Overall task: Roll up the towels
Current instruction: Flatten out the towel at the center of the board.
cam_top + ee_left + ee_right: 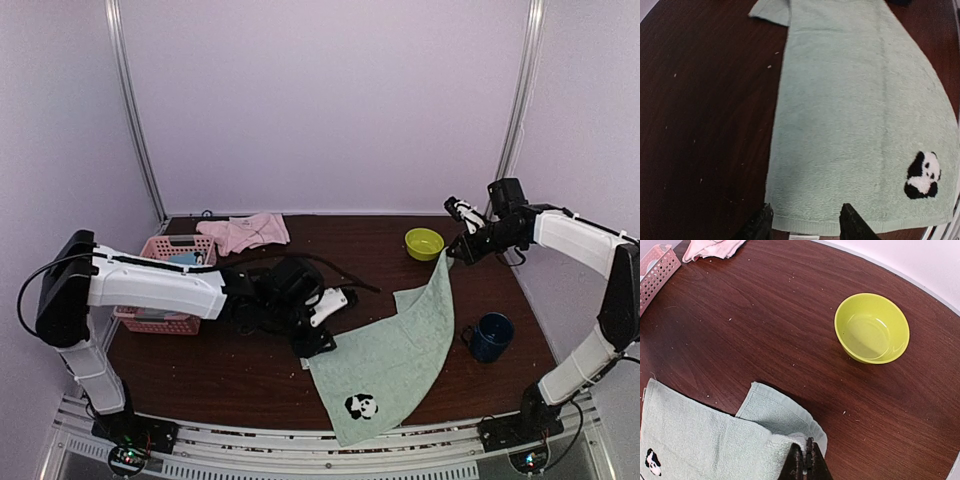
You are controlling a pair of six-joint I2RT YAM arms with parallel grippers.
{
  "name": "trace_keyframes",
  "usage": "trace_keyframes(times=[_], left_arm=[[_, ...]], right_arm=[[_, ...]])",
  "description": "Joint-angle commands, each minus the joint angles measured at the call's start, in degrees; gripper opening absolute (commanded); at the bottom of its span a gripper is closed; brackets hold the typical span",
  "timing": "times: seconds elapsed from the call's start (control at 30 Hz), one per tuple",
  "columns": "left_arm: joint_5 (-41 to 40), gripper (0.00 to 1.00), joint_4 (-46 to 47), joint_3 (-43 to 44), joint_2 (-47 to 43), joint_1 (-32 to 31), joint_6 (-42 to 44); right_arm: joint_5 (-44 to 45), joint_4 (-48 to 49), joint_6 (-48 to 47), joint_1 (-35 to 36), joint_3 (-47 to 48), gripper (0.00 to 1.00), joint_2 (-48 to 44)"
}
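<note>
Right gripper clamped on a raised corner of the sage green towel; we note left gripper, jaws apart, over its opposite hem.

one green towel, one pink towel — one basket, one bowl, one mug.

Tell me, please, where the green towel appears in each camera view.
Top external: green towel lies lower centre-right, one corner raised toward the right.
Left wrist: green towel fills centre and right.
Right wrist: green towel is at bottom left.
Shared landmark: its panda patch.
</note>
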Motion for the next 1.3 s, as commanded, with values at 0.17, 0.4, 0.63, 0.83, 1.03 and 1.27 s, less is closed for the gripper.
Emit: trace_keyframes(times=[0.17,0.4,0.63,0.83,1.03,1.27], left_arm=[[6.18,0.46,-2.87,3.06,10.02,7.87,-20.5],[9.63,0.46,-6.15,3.0,11.33,8.17,-19.43],[11.49,0.29,-8.78,3.89,12.53,8.44,-18.52],[5.77,0.43,-14.96,5.59,12.47,9.24,-19.39],[10.44,0.21,-13.13,3.8,12.25,9.46,-19.48],[0.84,0.0,-11.99,8.74,8.68,10.29,-16.88]], right_arm=[[0.41,1.34,0.69,0.01,-0.23,0.0,-1.24],[0.27,1.71,0.97,0.01,-0.11,0.0,-0.73],[0.08,1.54,1.08,0.01,0.61,0.0,0.58],[0.02,1.26,0.99,0.02,1.19,0.0,1.19],[-0.44,1.58,1.28,0.06,0.92,0.0,1.23],[-0.43,0.95,1.94,-0.04,3.56,0.0,1.91]])
